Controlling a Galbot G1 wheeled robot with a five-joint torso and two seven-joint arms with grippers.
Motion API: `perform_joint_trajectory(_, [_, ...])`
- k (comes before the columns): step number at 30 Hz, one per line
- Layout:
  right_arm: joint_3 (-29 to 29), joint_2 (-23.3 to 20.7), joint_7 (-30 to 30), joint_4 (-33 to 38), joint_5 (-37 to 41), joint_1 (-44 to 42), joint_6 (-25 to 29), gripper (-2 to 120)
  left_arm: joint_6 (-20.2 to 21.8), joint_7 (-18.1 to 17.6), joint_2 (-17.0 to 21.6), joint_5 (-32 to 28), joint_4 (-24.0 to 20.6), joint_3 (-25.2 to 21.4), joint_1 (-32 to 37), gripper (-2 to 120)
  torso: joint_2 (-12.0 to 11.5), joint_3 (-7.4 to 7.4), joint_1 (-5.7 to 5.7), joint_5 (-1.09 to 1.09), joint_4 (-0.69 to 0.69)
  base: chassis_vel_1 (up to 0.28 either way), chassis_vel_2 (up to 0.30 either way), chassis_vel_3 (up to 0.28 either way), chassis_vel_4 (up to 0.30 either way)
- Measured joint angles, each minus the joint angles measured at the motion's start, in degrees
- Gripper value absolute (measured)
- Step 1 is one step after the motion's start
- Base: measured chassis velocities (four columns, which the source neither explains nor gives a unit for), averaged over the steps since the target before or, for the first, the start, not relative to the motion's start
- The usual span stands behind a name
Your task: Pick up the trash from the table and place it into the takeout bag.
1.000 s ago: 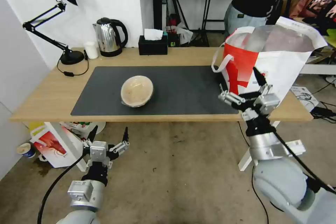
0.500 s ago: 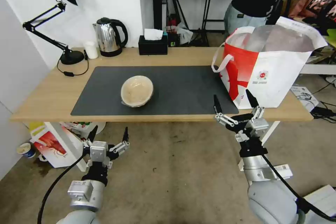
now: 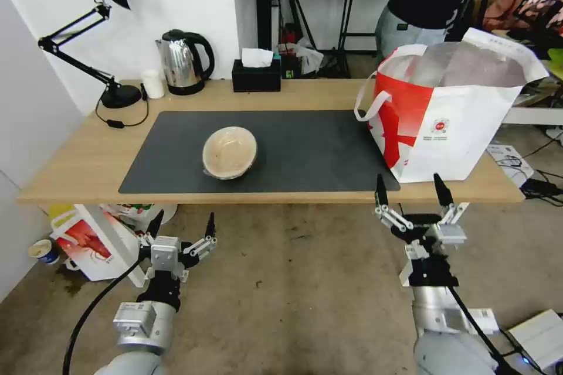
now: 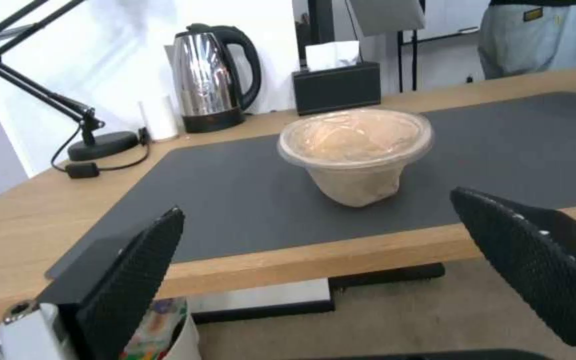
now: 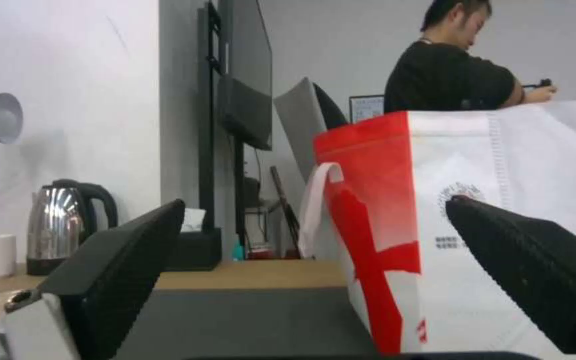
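One piece of trash, a tan paper bowl, stands on the dark grey mat of the table. At the table's right end the white-and-red takeout bag stands open, showing its foil lining. My left gripper hangs open and empty in front of the table's front edge, left of the bowl. At the front edge near the bag, my right gripper is open and empty too.
A black desk lamp, small white cup, steel kettle and black tissue box line the table's back edge. A smaller crayfish-print bag stands on the floor at the left. Behind the table stands a person.
My right gripper came down from in front of the takeout bag to the table's front edge. The left arm, bowl and bag have not moved.
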Motion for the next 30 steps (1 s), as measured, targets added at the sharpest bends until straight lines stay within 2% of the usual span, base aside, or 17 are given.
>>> perform_joint_trajectory(8, [0.47,0.69,0.37,-0.43,-2.48,-3.89,1.08,100,0.0,0.0,0.0,0.0,0.0,0.0,0.0,100,0.0,0.0,0.0,0.0,0.0,0.0,0.0,0.0,0.0])
perform_joint_trajectory(30, [-0.61,1.1,0.36,-3.69,-3.73,-3.7,1.15,100,0.0,0.0,0.0,0.0,0.0,0.0,0.0,100,0.0,0.0,0.0,0.0,0.0,0.0,0.0,0.0,0.0])
